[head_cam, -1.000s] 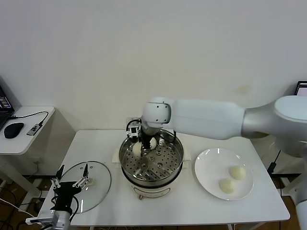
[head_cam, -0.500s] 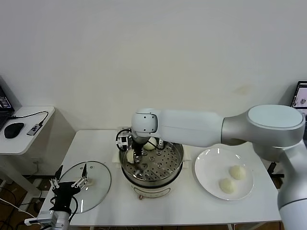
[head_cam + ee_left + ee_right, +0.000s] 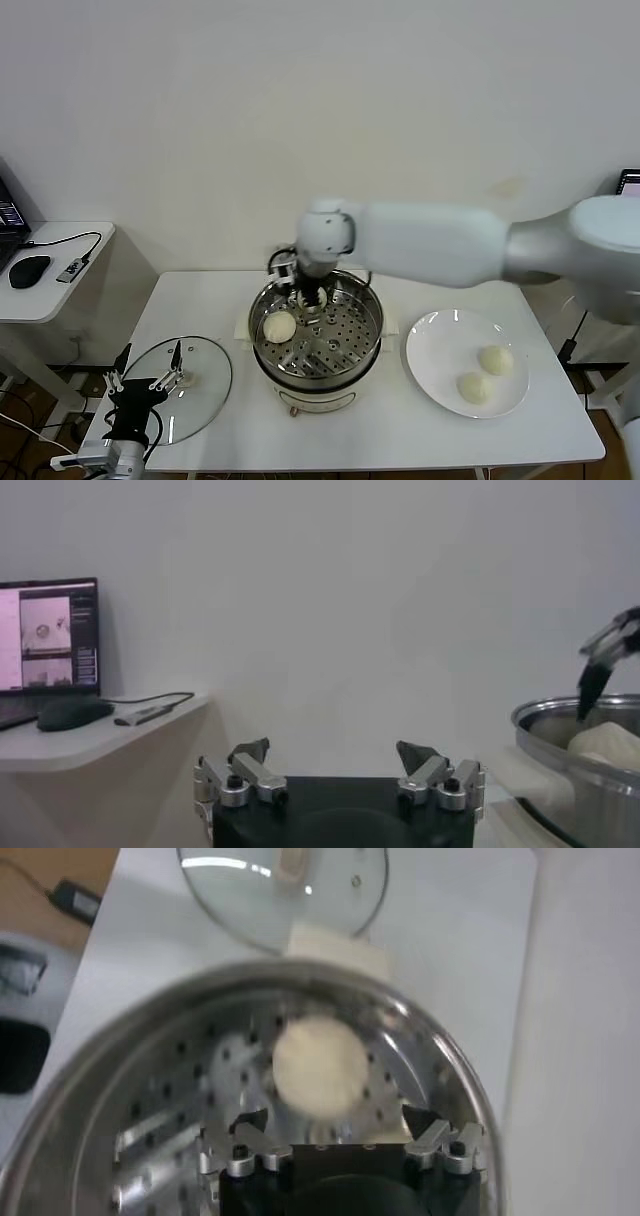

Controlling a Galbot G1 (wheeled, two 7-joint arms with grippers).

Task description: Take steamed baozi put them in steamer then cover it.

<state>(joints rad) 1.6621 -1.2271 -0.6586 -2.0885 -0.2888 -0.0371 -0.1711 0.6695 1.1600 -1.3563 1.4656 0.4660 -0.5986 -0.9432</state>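
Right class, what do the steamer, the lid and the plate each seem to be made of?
Steamer: shiny metal, likely stainless steel, with bright reflections and a perforated tray. Lid: clear, glossy, probably glass; the table shows through. Plate: smooth glossy white, ceramic or melamine.

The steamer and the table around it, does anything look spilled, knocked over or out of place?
Nothing stands out. The steamer sits upright with two baozi on its tray, two more on the plate, and the glass lid lying flat beside it.
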